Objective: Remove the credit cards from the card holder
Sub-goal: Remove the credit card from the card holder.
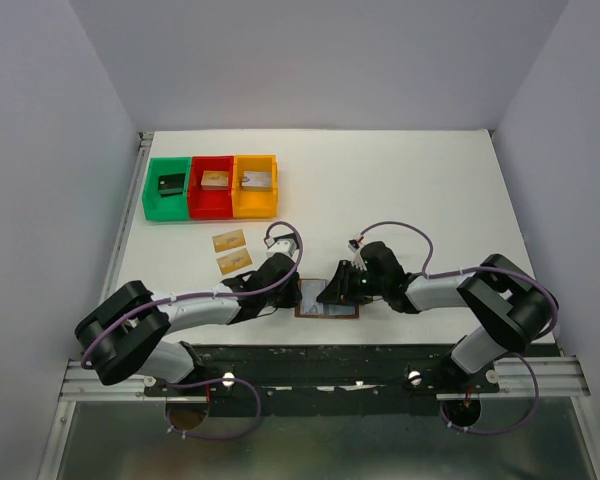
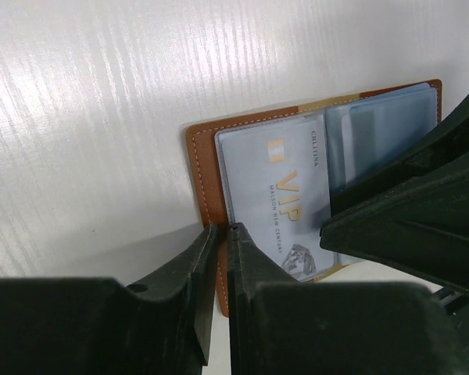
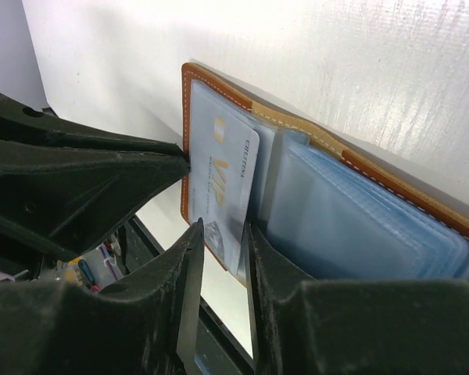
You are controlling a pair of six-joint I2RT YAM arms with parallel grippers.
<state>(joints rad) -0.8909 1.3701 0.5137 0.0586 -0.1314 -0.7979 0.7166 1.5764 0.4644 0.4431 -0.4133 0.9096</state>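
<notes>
The brown card holder (image 1: 328,301) lies open on the table near its front edge, between my two grippers. My left gripper (image 1: 292,291) is part open at the holder's left leather edge (image 2: 199,156), its tips (image 2: 221,229) astride the stitched border. A pale blue credit card (image 2: 273,187) with gold VIP lettering sticks partway out of an inner pocket. My right gripper (image 3: 223,230) stands open, and that card's (image 3: 223,168) lower corner sits between its fingers. Blue-grey pockets (image 3: 359,211) fill the holder's right half. Two tan-gold credit cards (image 1: 229,241) (image 1: 235,261) lie on the table to the left.
Green (image 1: 167,186), red (image 1: 212,185) and orange (image 1: 255,184) bins stand at the back left, each holding a card. The table's front edge and the arms' black base rail (image 1: 320,360) run just in front of the holder.
</notes>
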